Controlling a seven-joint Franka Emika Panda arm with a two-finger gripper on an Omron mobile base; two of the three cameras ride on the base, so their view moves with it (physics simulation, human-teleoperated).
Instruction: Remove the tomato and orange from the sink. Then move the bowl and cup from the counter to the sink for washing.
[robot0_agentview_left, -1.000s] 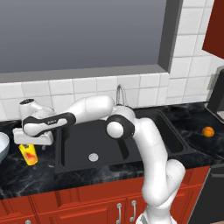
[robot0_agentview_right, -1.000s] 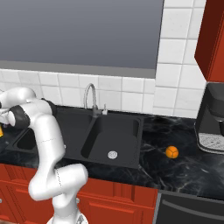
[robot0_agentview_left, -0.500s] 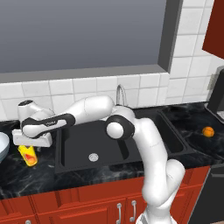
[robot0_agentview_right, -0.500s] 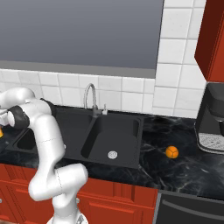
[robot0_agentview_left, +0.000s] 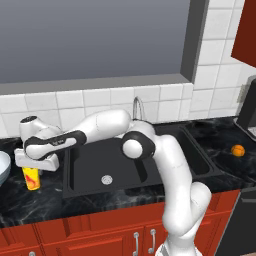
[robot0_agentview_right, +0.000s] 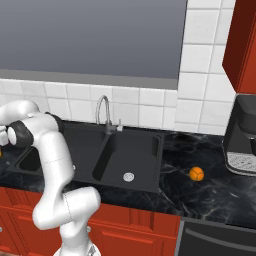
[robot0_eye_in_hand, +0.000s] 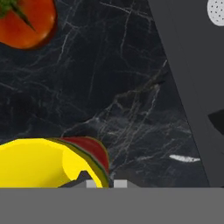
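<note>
The yellow cup (robot0_agentview_left: 31, 179) with a red mark stands on the black counter left of the sink (robot0_agentview_left: 150, 172). My gripper (robot0_agentview_left: 33, 170) comes down on it from above and is shut on its rim. In the hand view the cup (robot0_eye_in_hand: 39, 166) fills the lower left, and its wall sits between my gripper's (robot0_eye_in_hand: 105, 183) tips. The tomato (robot0_eye_in_hand: 26, 21) lies on the counter beyond the cup. An edge of the pale bowl (robot0_agentview_left: 2, 167) shows at the far left. The orange (robot0_agentview_left: 238, 150) rests on the counter right of the sink, and it shows as the orange (robot0_agentview_right: 196, 173) from the other side too.
A curved steel faucet (robot0_agentview_left: 137, 107) rises behind the sink, and a silver drain (robot0_agentview_left: 106, 179) lies in the left basin. A coffee machine (robot0_agentview_right: 242, 137) stands at the far right of the counter. Red cabinet fronts (robot0_agentview_left: 100, 235) run below the counter edge.
My hand has come down onto the cup, and the jaws have gone from wide open to shut on its rim. The orange has not moved.
</note>
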